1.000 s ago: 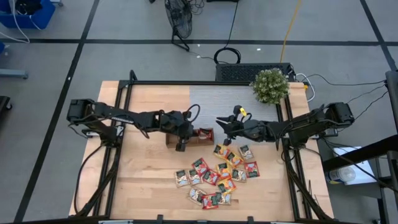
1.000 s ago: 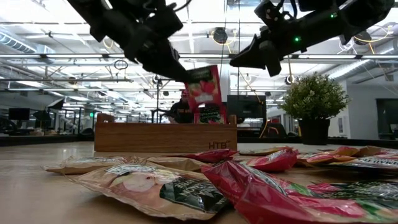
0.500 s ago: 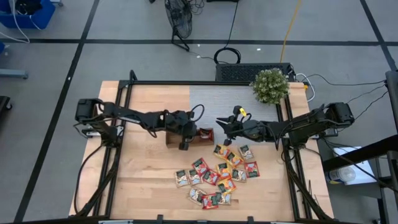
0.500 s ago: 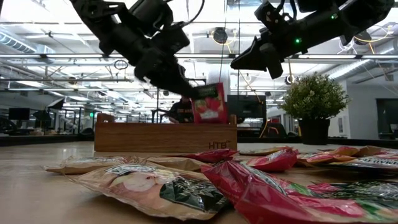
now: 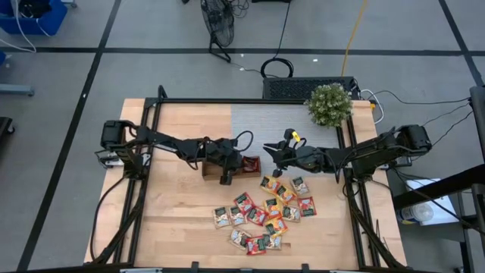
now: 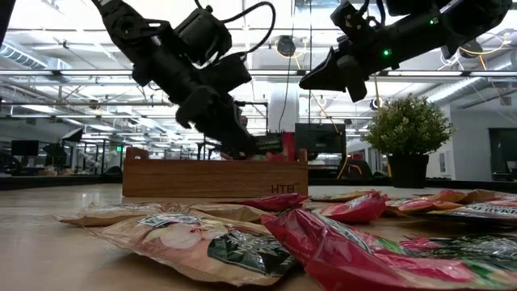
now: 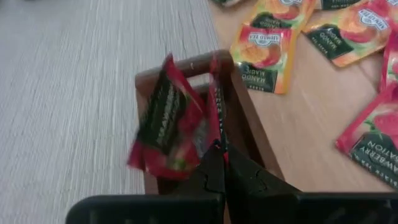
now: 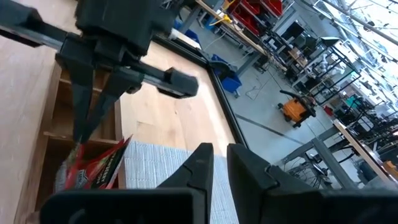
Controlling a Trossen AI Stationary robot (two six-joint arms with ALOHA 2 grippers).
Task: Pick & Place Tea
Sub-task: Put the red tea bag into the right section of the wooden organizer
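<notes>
A red tea sachet (image 7: 214, 112) is pinched upright between the left gripper (image 7: 219, 146) jaws and held down inside the end compartment of the wooden tray (image 5: 216, 168) (a second red sachet (image 7: 165, 121) leans beside it). The right gripper (image 5: 269, 148) is held above the table (image 5: 182, 208), jaws slightly spread. More sachets (image 5: 261, 216) are scattered nearby.

Left claw (image 7: 219, 149): fingers pinched on a red sachet (image 7: 214, 106), edge-on in the wooden tray's (image 7: 239, 118) end compartment. Second red sachet (image 7: 168, 121) alongside. Orange sachets (image 7: 264, 50) on worktop (image 7: 298, 124) beyond.
</notes>
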